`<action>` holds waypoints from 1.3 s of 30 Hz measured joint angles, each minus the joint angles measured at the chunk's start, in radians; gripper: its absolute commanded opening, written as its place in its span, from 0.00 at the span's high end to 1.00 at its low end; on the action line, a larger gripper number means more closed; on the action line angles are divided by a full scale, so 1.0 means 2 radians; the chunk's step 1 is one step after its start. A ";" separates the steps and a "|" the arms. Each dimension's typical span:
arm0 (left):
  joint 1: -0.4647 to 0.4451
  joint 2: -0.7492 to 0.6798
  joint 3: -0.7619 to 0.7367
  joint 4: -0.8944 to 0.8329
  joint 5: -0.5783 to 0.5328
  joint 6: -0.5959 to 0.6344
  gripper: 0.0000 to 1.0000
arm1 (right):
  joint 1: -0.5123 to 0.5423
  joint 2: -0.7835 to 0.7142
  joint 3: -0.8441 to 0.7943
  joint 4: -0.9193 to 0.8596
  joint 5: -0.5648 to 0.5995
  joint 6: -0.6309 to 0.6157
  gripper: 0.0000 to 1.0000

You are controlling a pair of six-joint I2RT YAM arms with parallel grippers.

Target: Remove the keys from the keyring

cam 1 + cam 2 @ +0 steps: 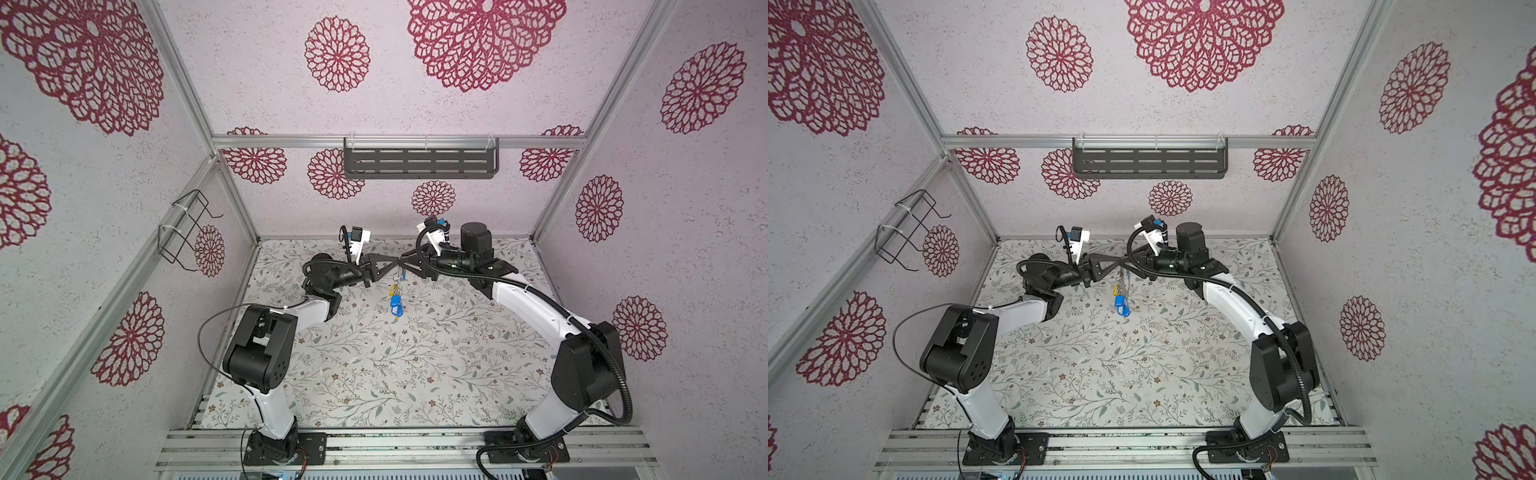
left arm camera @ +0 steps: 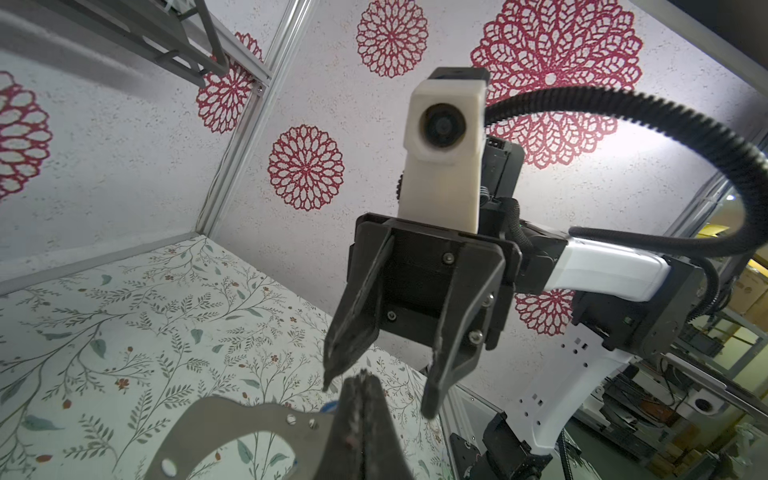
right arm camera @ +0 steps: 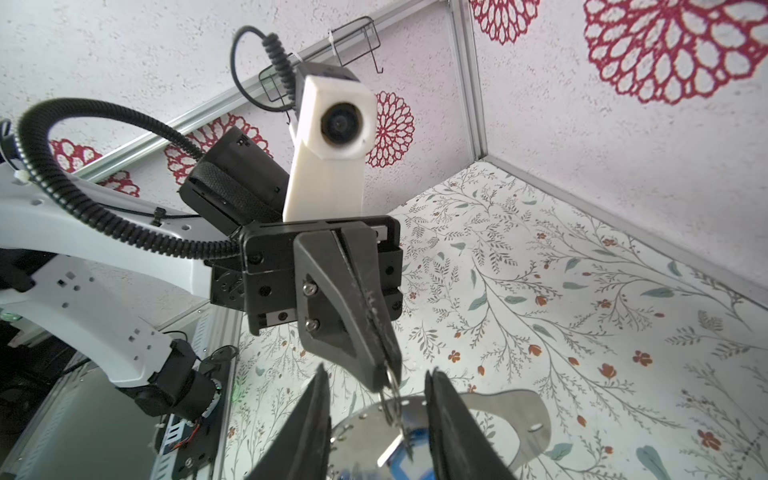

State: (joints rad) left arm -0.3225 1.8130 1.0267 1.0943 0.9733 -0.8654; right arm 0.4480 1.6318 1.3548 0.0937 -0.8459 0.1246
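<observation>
Both arms are up over the back-middle of the table (image 1: 415, 374), grippers nose to nose in both top views.

Left gripper (image 2: 362, 380): jaws fully closed, no gap between the pads, clamped at the rim of the keyring (image 2: 232, 419). Its own fingers cover the exact contact spot in the left wrist view. From the right wrist view a thin metal piece (image 3: 392, 384) with a small loop sits at its tips, right at the plate's top edge.

Right gripper (image 3: 375, 368): partly open, 2 fingers (image 2: 446, 365) straddling the left gripper's tips and that stretch of rim. It's gripping nothing. Can't tell if 1 finger brushes the plate face.

The keyring is off the table, hanging from the left gripper's tips. From above it's edge-on, just a thin silver sliver under the point where the 2 grippers meet. The wide centre hole and small rim holes show in both wrist views.

The keys (image 1: 395, 301) are on the ring, dangling in 1 bunch below it. Blue tags show, with a bit of yellow just above them. The whole bunch is in the air above the floral surface.
</observation>
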 measured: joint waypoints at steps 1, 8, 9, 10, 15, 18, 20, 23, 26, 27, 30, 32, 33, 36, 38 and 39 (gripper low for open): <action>0.000 -0.002 0.000 -0.010 -0.004 0.002 1.00 | 0.000 -0.006 -0.010 0.001 0.013 -0.001 0.46; 0.000 -0.016 0.000 -0.050 -0.019 0.018 1.00 | -0.003 -0.051 -0.085 0.004 0.109 -0.022 0.44; 0.000 -0.017 0.000 -0.052 -0.020 0.018 1.00 | -0.003 -0.054 -0.089 0.004 0.115 -0.023 0.44; 0.000 -0.017 0.000 -0.054 -0.021 0.018 1.00 | -0.003 -0.054 -0.092 0.006 0.122 -0.024 0.44; 0.000 -0.017 0.000 -0.057 -0.025 0.013 1.00 | 0.007 -0.049 -0.092 0.022 0.139 -0.022 0.43; 0.000 -0.017 0.001 -0.059 -0.031 0.010 1.00 | 0.020 -0.040 -0.087 0.034 0.146 -0.022 0.42; 0.000 -0.017 0.001 -0.062 -0.035 0.009 1.00 | 0.026 -0.032 -0.081 0.039 0.151 -0.022 0.41; 0.000 -0.017 0.002 -0.067 -0.037 0.005 1.00 | 0.033 -0.022 -0.076 0.046 0.160 -0.022 0.40; 0.000 -0.017 0.005 -0.068 -0.037 0.000 1.00 | 0.037 -0.017 -0.072 0.056 0.169 -0.022 0.40; 0.000 -0.017 0.006 -0.069 -0.037 -0.001 1.00 | 0.038 -0.016 -0.071 0.060 0.176 -0.022 0.40; 0.000 -0.017 0.011 -0.069 -0.039 -0.004 1.00 | 0.041 -0.015 -0.070 0.072 0.196 -0.022 0.44; 0.000 -0.017 0.013 -0.069 -0.041 -0.008 1.00 | 0.044 -0.015 -0.070 0.084 0.208 -0.022 0.51; 0.000 -0.017 0.014 -0.068 -0.043 -0.010 1.00 | 0.045 -0.015 -0.070 0.088 0.212 -0.023 0.56; 0.000 -0.017 0.017 -0.067 -0.045 -0.016 1.00 | 0.050 -0.015 -0.070 0.097 0.222 -0.025 0.68; 0.000 -0.017 0.019 -0.063 -0.044 -0.023 1.00 | 0.053 -0.016 -0.070 0.101 0.227 -0.027 0.74; 0.000 -0.017 0.020 -0.061 -0.044 -0.027 1.00 | 0.055 -0.016 -0.070 0.101 0.229 -0.029 0.75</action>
State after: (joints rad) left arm -0.3222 1.7782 1.0668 0.9722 0.8848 -0.9184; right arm 0.5571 1.6005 1.2144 0.2962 -0.3882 0.0662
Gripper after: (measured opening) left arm 0.045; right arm 0.274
